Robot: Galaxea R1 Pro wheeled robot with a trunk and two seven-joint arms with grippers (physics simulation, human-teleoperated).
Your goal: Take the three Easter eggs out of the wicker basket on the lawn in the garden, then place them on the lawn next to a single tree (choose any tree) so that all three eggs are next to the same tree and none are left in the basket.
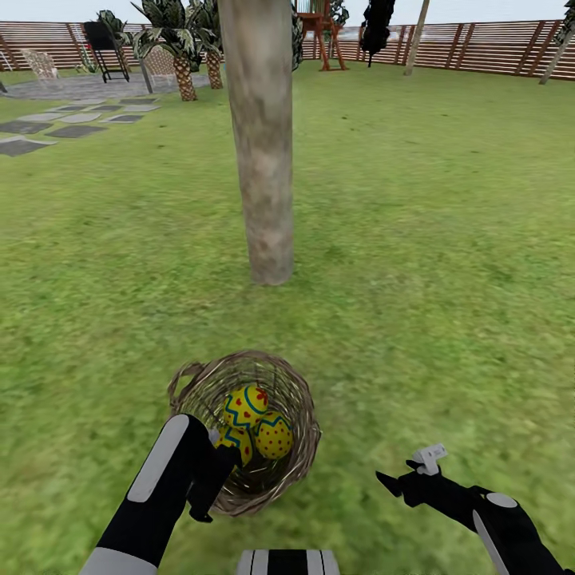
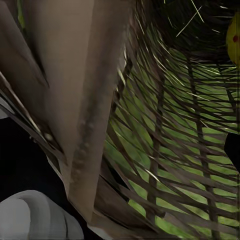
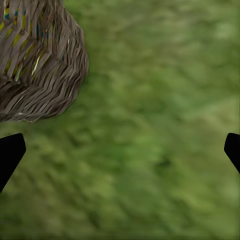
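Observation:
The wicker basket [image 1: 243, 431] sits on the lawn [image 1: 431, 263] a short way in front of a thick grey-beige tree [image 1: 262, 160]. Three yellow Easter eggs lie inside it: one at the far side [image 1: 245, 403], one to the right [image 1: 274, 435] and one nearest me [image 1: 234, 444]. My left gripper [image 1: 214, 479] is at the basket's near-left rim, open, with the woven wall [image 2: 165, 150] between its fingers; an egg's edge [image 2: 234, 40] shows beyond. My right gripper [image 1: 403, 471] hovers open over grass right of the basket [image 3: 35, 65], holding nothing [image 3: 120, 152].
Grey stepping stones [image 1: 48, 128] and a paved patio with chairs [image 1: 40, 64] lie far left. Scaly palms [image 1: 185, 72] stand behind the tree. A slatted wooden fence [image 1: 487, 44] and a wooden playset [image 1: 323, 36] close off the back. Open grass spreads right.

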